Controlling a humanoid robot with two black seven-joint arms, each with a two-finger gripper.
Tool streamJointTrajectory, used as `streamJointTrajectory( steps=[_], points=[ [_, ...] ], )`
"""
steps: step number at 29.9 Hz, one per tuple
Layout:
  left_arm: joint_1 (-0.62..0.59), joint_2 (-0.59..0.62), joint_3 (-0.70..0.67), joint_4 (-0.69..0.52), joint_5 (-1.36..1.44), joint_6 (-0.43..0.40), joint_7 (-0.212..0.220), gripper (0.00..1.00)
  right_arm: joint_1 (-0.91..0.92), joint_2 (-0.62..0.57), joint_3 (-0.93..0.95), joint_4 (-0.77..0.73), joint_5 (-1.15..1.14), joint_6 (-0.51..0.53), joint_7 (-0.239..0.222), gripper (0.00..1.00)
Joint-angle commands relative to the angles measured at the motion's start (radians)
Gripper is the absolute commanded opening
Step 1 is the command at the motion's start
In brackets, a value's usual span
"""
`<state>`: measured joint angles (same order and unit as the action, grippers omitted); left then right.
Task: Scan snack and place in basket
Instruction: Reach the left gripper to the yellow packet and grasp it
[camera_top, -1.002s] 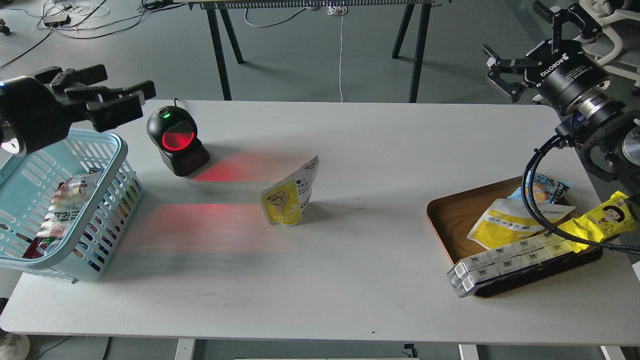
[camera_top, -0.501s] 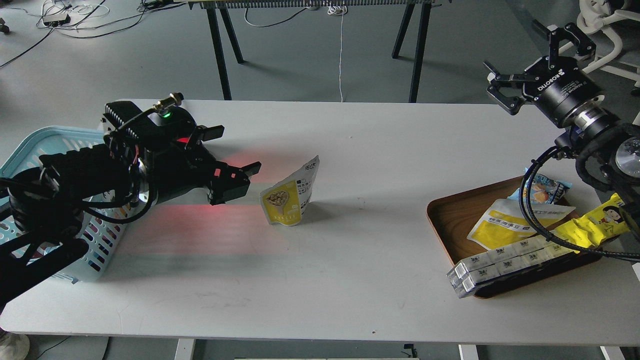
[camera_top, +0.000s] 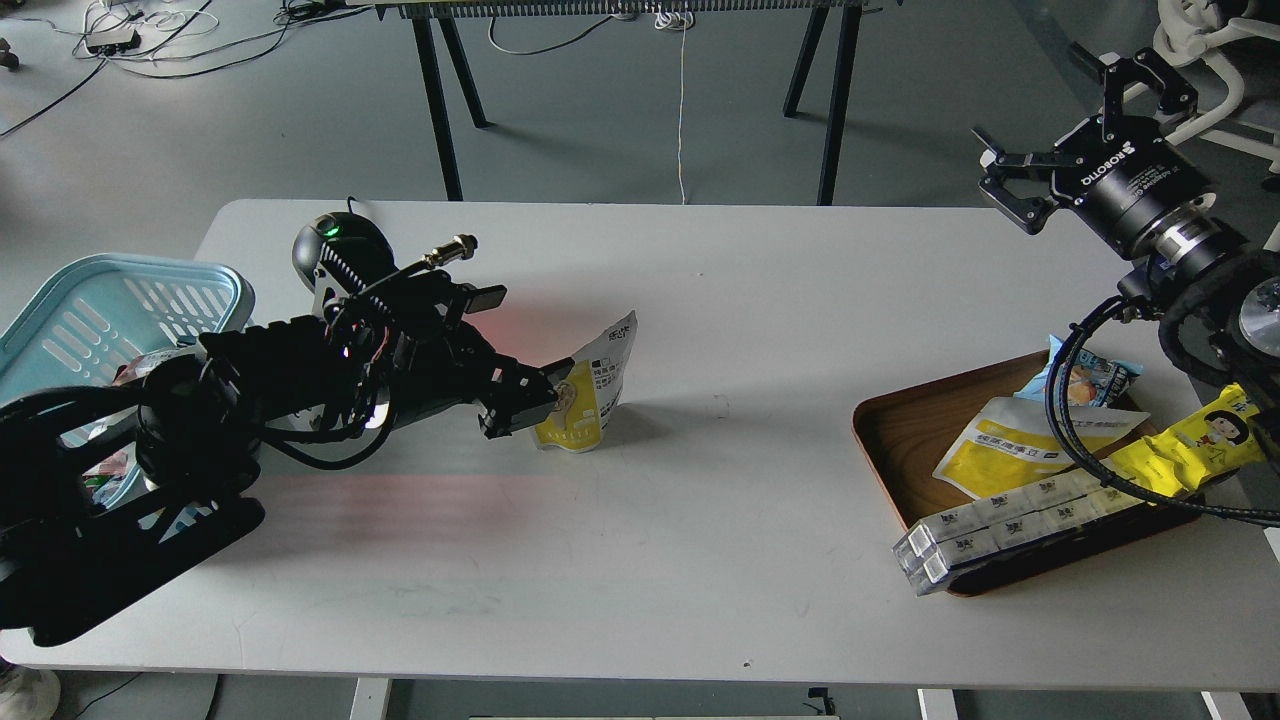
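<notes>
The snack (camera_top: 597, 385), a yellow and white pouch with a nut picture, stands upright on the white table (camera_top: 700, 520) near the middle. My left gripper (camera_top: 538, 395) reaches in from the left. Its fingers are spread on either side of the pouch's left edge and hide part of the nut picture. The light blue basket (camera_top: 150, 278) stands at the table's left edge behind my left arm, with packets inside. My right gripper (camera_top: 1055, 115) is open and empty, raised above the table's far right corner.
A black scanner (camera_top: 330, 245) with a green light stands behind my left arm, casting a red glow on the table. A brown wooden tray (camera_top: 900, 430) at the right holds a yellow-white pouch (camera_top: 1010, 450), a yellow wrapper with a girl (camera_top: 1195, 445), white boxes (camera_top: 1000, 525) and a blue packet (camera_top: 1095, 375).
My left arm has swung from above the basket down and to the right, until its gripper reaches the snack's left edge. My right gripper has shifted slightly. The snack has not moved.
</notes>
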<state>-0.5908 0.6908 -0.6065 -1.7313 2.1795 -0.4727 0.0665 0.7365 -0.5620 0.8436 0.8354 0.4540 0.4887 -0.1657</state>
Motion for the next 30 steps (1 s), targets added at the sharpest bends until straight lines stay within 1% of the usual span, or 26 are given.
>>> streamJointTrajectory(
  steps=[1, 6, 9, 11, 13, 15, 19, 20, 22, 24, 25, 27, 30],
  points=[
    [-0.004, -0.028, 0.039, 0.025, 0.002, -0.003, -0.004, 0.96, 0.000, 0.001, 0.000, -0.002, -0.020, 0.000, 0.000, 0.97],
    [0.000, -0.068, 0.044, 0.039, 0.002, -0.003, -0.005, 0.95, -0.002, -0.001, 0.000, -0.007, -0.021, 0.000, 0.000, 0.97],
    [0.000, -0.096, 0.045, 0.049, 0.002, -0.003, -0.005, 0.90, -0.003, -0.001, 0.000, -0.006, -0.021, 0.000, 0.000, 0.97],
    [0.000, -0.103, 0.045, 0.059, 0.002, -0.003, -0.007, 0.81, -0.005, 0.001, 0.000, -0.006, -0.021, 0.000, 0.000, 0.97],
    [0.000, -0.103, 0.045, 0.065, 0.002, -0.003, -0.010, 0.65, -0.005, 0.001, 0.000, -0.006, -0.021, 0.000, 0.000, 0.97],
    [0.002, -0.103, 0.045, 0.067, 0.002, -0.001, -0.011, 0.59, -0.005, 0.001, -0.001, -0.006, -0.023, 0.000, 0.000, 0.97],
    [0.002, -0.103, 0.045, 0.075, 0.002, -0.004, -0.011, 0.41, -0.005, 0.001, -0.003, -0.006, -0.023, 0.000, 0.000, 0.97],
    [0.000, -0.100, 0.045, 0.075, 0.002, -0.009, -0.011, 0.33, -0.005, 0.001, -0.003, -0.006, -0.023, 0.000, 0.000, 0.97],
    [0.000, -0.099, 0.047, 0.075, 0.002, -0.016, -0.011, 0.27, -0.006, 0.001, -0.005, -0.006, -0.023, 0.000, 0.000, 0.97],
    [0.002, -0.103, 0.047, 0.075, 0.002, -0.016, -0.011, 0.11, -0.006, 0.001, -0.005, -0.006, -0.023, 0.000, 0.002, 0.97],
    [0.002, -0.103, 0.047, 0.075, 0.002, -0.016, -0.013, 0.05, -0.006, 0.001, -0.003, -0.006, -0.023, 0.000, 0.000, 0.97],
    [0.002, -0.100, 0.047, 0.075, 0.002, -0.016, -0.011, 0.01, -0.006, -0.001, -0.003, -0.006, -0.023, 0.000, 0.002, 0.97],
    [0.002, -0.103, 0.047, 0.075, 0.002, -0.016, -0.011, 0.00, -0.006, -0.001, -0.003, -0.006, -0.023, 0.000, 0.000, 0.97]
  ],
)
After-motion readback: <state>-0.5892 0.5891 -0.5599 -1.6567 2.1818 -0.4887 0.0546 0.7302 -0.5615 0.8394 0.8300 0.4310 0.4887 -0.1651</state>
